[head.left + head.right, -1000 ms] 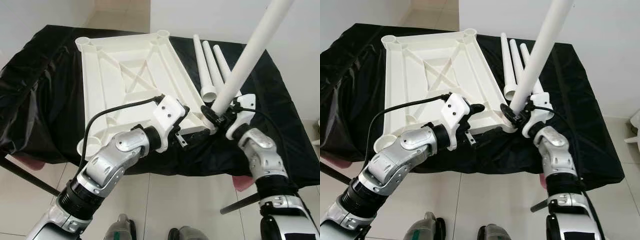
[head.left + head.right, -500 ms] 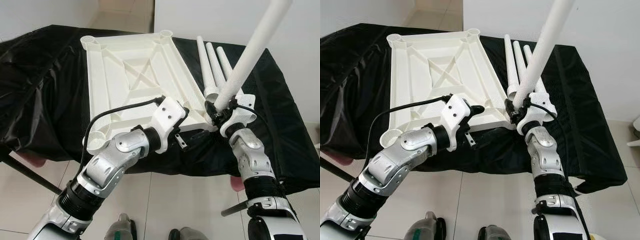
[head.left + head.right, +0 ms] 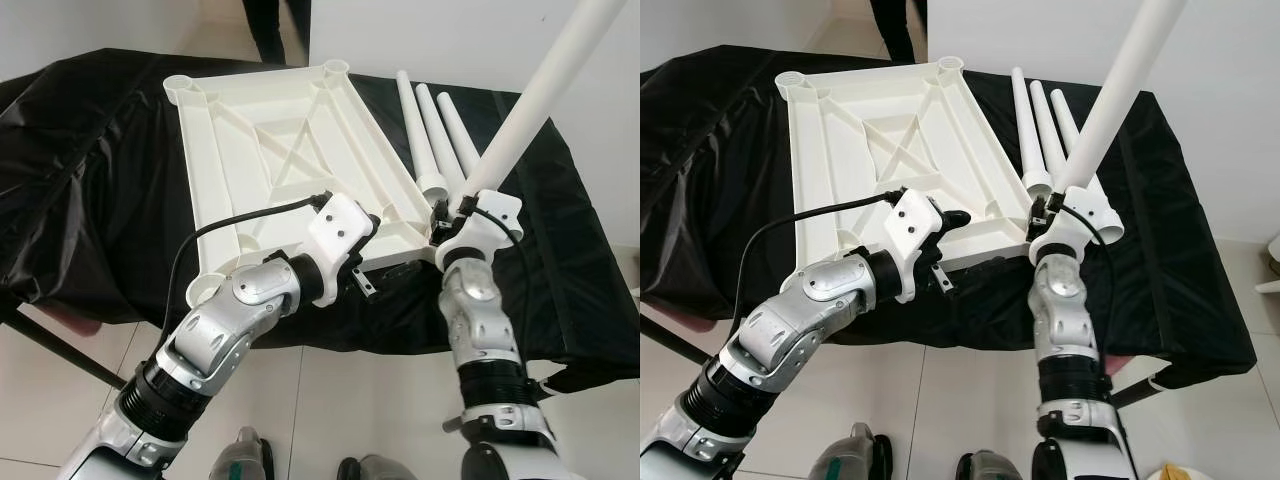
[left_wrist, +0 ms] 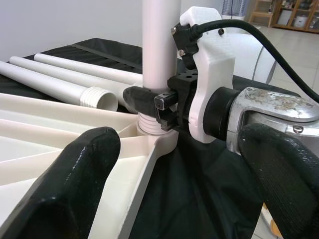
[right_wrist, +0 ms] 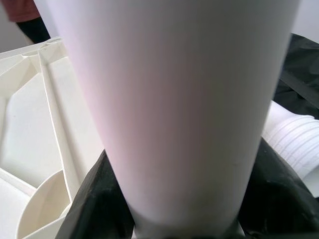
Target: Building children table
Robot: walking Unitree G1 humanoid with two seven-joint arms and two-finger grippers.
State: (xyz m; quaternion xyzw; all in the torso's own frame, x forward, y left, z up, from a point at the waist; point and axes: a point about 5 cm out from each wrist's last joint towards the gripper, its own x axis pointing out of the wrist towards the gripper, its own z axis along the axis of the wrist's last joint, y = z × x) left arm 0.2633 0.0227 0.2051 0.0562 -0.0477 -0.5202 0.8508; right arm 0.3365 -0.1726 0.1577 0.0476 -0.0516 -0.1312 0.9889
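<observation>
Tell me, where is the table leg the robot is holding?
The held leg stands up in the right end effector, its threaded end at the near right corner socket of the upside-down tabletop, beside three spare legs.

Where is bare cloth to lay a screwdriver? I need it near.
Bare black cloth lies left of the tabletop, and more right of the three loose legs. It is crowded at the near right corner, where the right claw grips the fourth leg beside the left claw.

We see the white ribbed tabletop (image 3: 280,160) lying underside-up, one leg (image 3: 540,90) standing tilted in its near corner socket (image 4: 155,133), three loose legs (image 3: 435,135) lying beside it.
</observation>
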